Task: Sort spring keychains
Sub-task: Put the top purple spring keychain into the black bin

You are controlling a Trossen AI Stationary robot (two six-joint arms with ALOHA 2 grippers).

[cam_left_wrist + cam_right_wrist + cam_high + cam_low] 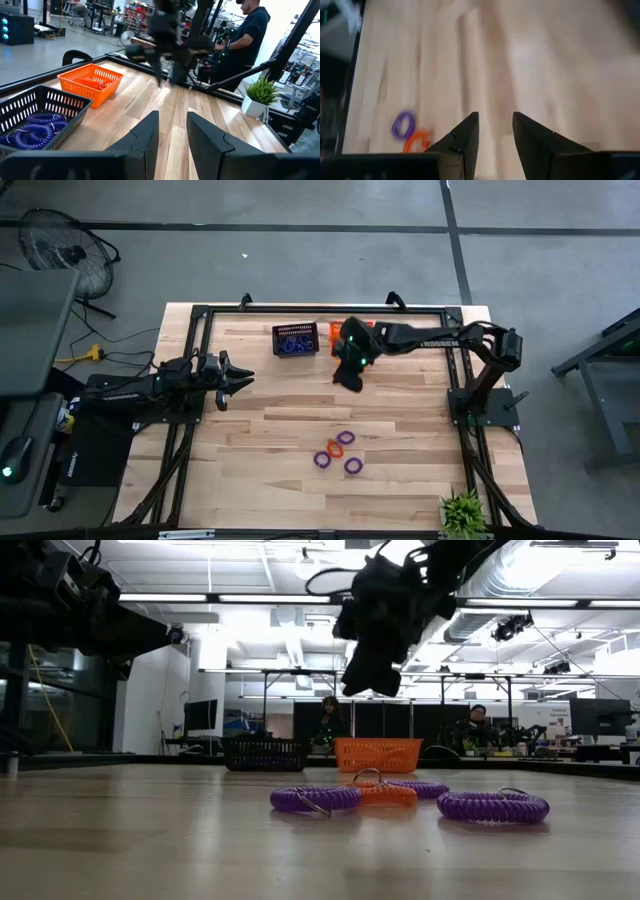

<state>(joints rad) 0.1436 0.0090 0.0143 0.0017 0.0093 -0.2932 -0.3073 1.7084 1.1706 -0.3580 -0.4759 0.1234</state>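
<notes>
- Hanging above the worktop [400,410], right tool [352,374] sits just in front of the orange basket [352,330], fingers apart w/ nothing between them (right wrist view shows bare wood through the gap).
- Left tool [232,379] waits over the worktop's left side, well apart from the loose keychains; fingers [145,135] apart, nothing held.
- Loose spring keychains lie in a small cluster on the front-middle of the worktop: purple ones [346,438], [322,460], [353,466] plus an orange one [336,449] in between.
- Low view: purple coil [315,799] touching the orange coil [385,794], another purple [493,805] just beside, one more purple [418,787] behind the orange.
- Right wrist view catches one purple [402,124] and one orange [416,141] keychain side by side, far off from that tool.
- Black basket [296,339] at the back of the worktop, next to the orange basket; purple coils [35,127] inside it.
- Orange basket holds smth orange [97,84]; can't tell exactly how many.
- Small green plant [464,513] at the front right corner.
- Person [250,35] in dark top stands beyond the worktop, seen from the left wrist.
</notes>
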